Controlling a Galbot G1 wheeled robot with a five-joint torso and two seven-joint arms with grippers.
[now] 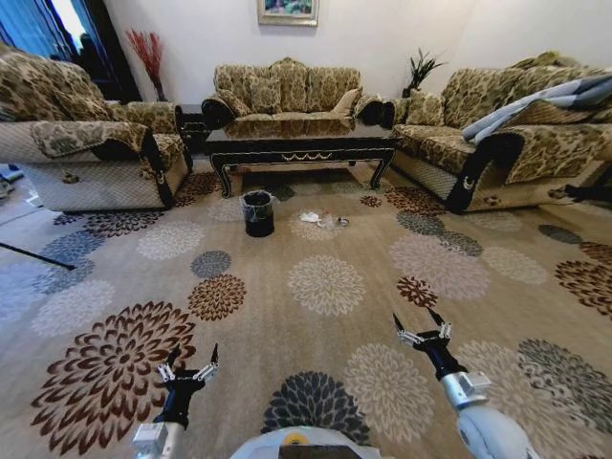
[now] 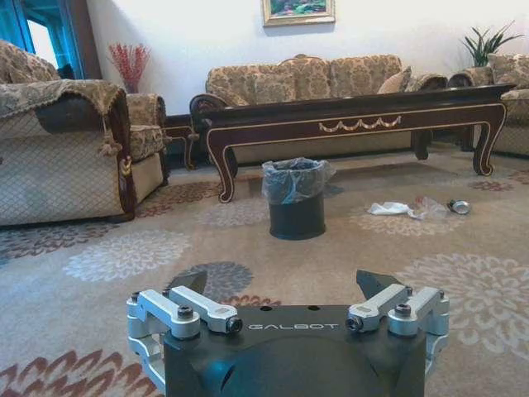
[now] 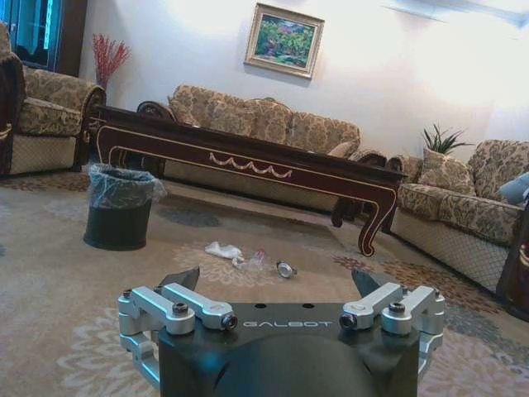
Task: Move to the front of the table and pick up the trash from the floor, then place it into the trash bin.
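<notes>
1. Your left pincer [image 1: 189,367] hangs low over the floor [image 1: 325,325], jaws spread, gripping nothing.
2. Your right pincer [image 1: 421,326] sits level with it, well apart, also spread and empty.
3. The bin [image 1: 257,212] stands far ahead of both pincers, nearer the left one's line, just before the bench [image 1: 301,143].
4. The trash [image 1: 323,220] lies on the floor beside the bin, toward the right pincer's side: white paper [image 3: 223,250], a clear piece [image 3: 256,260], a small silver metal piece [image 3: 286,269].
</notes>
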